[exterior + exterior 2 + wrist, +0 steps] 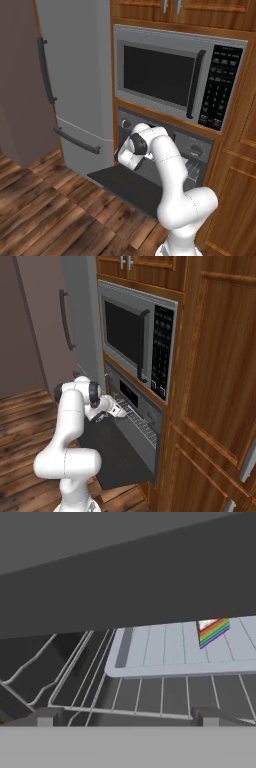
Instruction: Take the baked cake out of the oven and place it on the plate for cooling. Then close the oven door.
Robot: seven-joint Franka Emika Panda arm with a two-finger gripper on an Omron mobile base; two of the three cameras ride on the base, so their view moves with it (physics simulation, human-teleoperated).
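Wall column: microwave (180, 77) above, oven (192, 150) directly below, cupboards (150, 7) over both. Fridge (75, 75) just left of the column. Oven door (127, 185) dropped flat, projecting forward over the floor (45, 215). Inside the oven: wire rack (150, 699), tray (170, 652) on it, cake (214, 631) on the tray's right part. Gripper (125, 717) at the oven mouth, in front of the rack, above the door.
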